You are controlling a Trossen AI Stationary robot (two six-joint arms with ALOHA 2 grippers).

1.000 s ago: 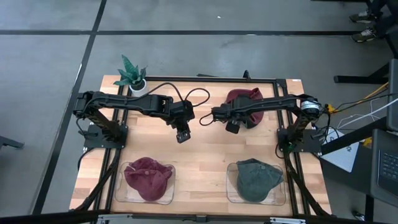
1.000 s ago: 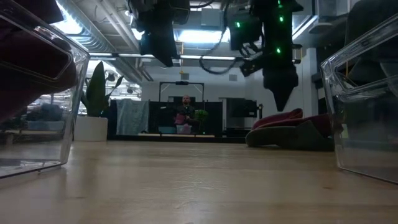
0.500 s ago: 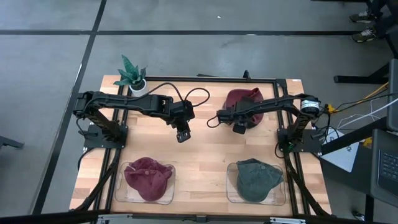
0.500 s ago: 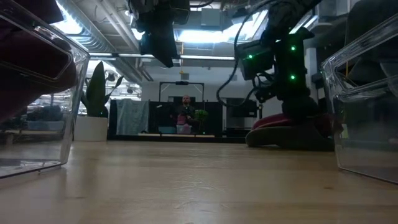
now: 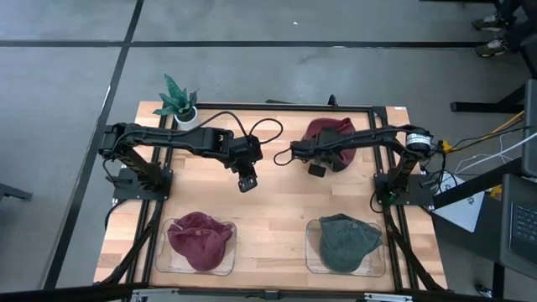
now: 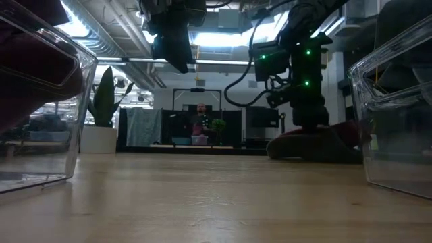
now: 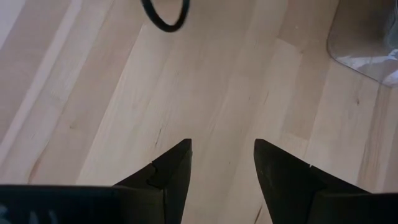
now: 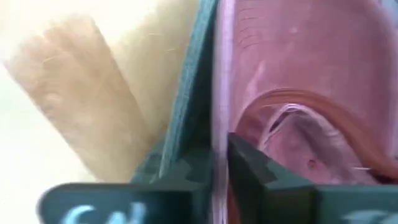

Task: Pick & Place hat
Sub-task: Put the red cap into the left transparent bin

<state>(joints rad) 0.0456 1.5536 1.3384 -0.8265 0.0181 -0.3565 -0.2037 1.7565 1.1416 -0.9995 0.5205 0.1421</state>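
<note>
A maroon hat (image 5: pixel 332 132) lies on the wooden table at the far right, crown up; it also shows in the low view (image 6: pixel 324 145). My right gripper (image 5: pixel 316 169) is down at the hat's brim, on its side toward the table's middle, and is shut on it (image 8: pixel 217 171). In the low view it stands on the hat (image 6: pixel 312 125). My left gripper (image 5: pixel 247 182) hangs open and empty above the middle of the table (image 7: pixel 222 149). My right gripper pinches the edge of the hat's brim (image 8: pixel 217 124) between its two fingers, one on the maroon top and one on the green underside. The fingers come from above, slanting down from the table's middle. The hat lies on the table.
Two clear trays stand at the near edge, the left one (image 5: pixel 228 267) with a maroon hat (image 5: pixel 200 239), the right one (image 5: pixel 312 267) with a green hat (image 5: pixel 346 239). A potted plant (image 5: pixel 179 102) stands at the far left. A person (image 6: pixel 200 121) shows far behind the table.
My right gripper has gone down from above the table and a little toward the right edge, onto the maroon hat's brim. The hat has stayed on the table.
</note>
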